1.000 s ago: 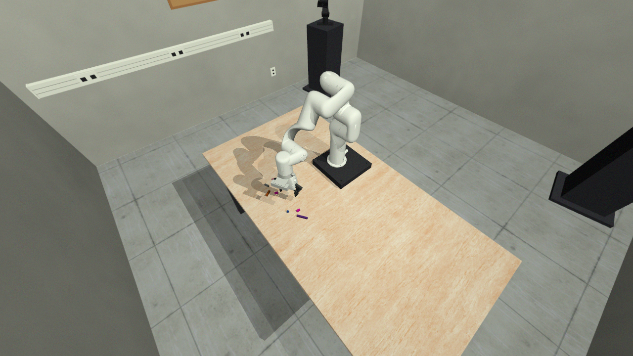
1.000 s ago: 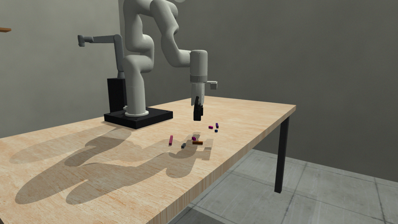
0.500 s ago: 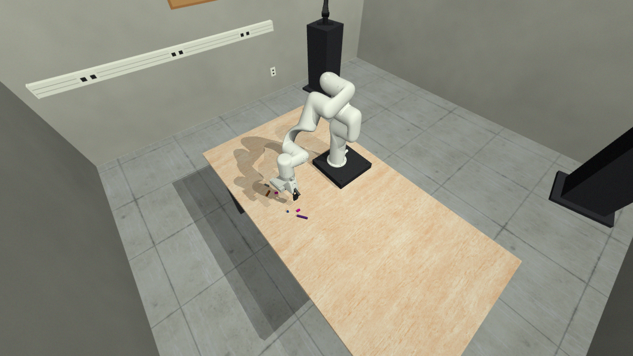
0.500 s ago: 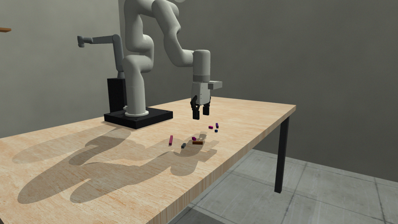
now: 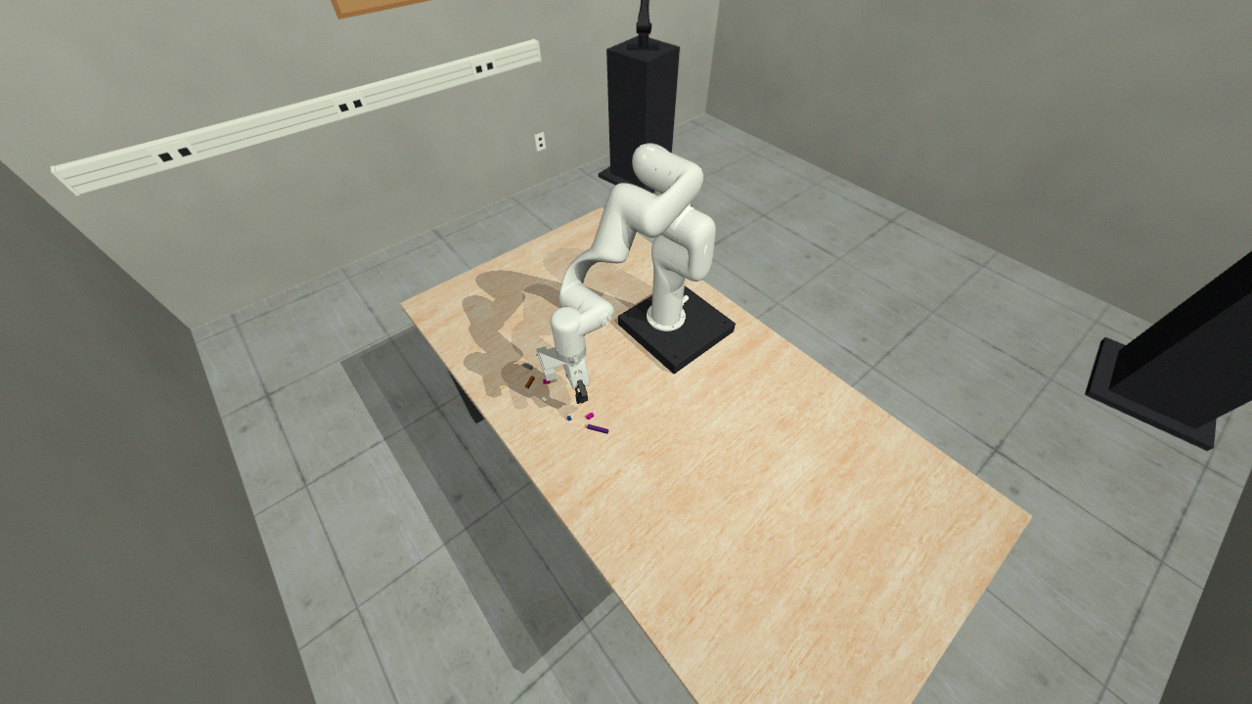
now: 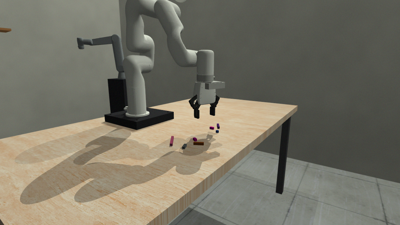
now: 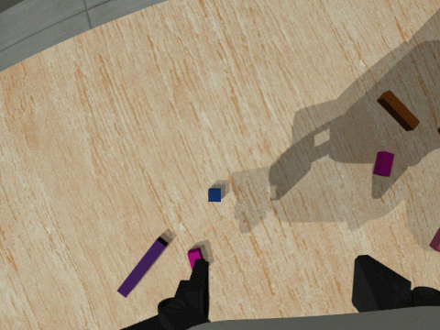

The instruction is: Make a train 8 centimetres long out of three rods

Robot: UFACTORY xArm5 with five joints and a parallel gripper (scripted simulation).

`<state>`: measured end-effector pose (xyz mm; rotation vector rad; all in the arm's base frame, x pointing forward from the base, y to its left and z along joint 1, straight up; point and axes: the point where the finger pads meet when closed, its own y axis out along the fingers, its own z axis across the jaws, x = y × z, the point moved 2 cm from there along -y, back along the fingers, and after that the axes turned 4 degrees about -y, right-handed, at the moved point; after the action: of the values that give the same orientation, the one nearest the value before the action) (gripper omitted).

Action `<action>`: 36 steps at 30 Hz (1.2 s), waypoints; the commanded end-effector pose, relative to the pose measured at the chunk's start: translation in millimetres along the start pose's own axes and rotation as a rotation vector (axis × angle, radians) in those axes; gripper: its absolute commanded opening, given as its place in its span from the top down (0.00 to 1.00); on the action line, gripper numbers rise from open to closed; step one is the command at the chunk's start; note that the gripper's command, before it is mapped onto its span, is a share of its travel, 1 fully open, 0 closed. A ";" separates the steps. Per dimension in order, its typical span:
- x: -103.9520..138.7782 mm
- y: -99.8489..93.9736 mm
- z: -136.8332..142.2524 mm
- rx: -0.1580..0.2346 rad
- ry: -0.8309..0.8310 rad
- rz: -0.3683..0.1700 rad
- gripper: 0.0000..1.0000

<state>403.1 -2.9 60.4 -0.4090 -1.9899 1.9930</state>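
My gripper (image 6: 204, 112) is open and empty, and hangs above the table over the rods. In the wrist view its fingers stand wide apart. The left fingertip is right beside a magenta rod (image 7: 194, 257). A purple rod (image 7: 143, 267) lies flat just left of that one, and a small blue rod (image 7: 214, 194) lies apart, farther out. In the arm's shadow lie an orange rod (image 7: 398, 110) and a second magenta rod (image 7: 384, 163). The exterior view also shows a grey rod (image 6: 184, 146) and a pink rod (image 6: 171, 140). No rods touch end to end.
The rods lie near the table's long edge (image 6: 232, 165). The arm's black base plate (image 6: 138, 116) stands behind them. A black pedestal (image 5: 642, 96) stands on the floor behind the table.
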 end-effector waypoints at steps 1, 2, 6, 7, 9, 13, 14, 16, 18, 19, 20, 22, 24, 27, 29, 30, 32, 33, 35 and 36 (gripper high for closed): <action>-0.3 -1.7 -7.4 -0.001 0.167 0.002 0.00; -0.1 -1.8 -8.7 -0.001 0.195 0.002 0.00; 0.6 -2.2 -13.5 -0.001 0.307 0.002 0.00; 0.8 -2.3 -14.7 -0.001 0.335 0.002 0.00; 1.2 -2.5 -17.2 -0.001 0.391 0.002 0.00; 1.7 -2.7 -19.6 -0.001 0.447 0.002 0.00; 2.2 -2.9 -22.7 -0.001 0.519 0.002 0.00; 2.7 -3.1 -25.1 -0.002 0.574 0.002 0.00; 3.1 -3.3 -27.4 -0.002 0.626 0.002 0.00; 3.4 -3.4 -28.6 -0.002 0.654 0.002 0.00; 3.6 -3.5 -29.8 -0.002 0.682 0.002 0.00; 4.1 -3.7 -32.3 -0.002 0.738 0.002 0.00; 4.7 -3.9 -34.7 -0.002 0.794 0.002 0.00; 5.5 -4.2 -38.4 -0.002 0.878 0.002 0.00; 5.8 -4.2 -39.6 -0.002 0.906 0.002 0.00; 5.8 -4.2 -39.6 -0.002 0.906 0.002 0.00; 6.8 -4.6 -44.0 -0.002 1.007 0.002 0.00; 7.1 -4.7 -45.0 -0.002 1.031 0.002 0.00; 7.6 -4.9 -47.2 -0.002 1.082 0.002 0.00; 7.9 -4.9 -48.5 -0.002 1.110 0.002 0.00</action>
<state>412.9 38.7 63.6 -1.1086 -1.3406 1.3501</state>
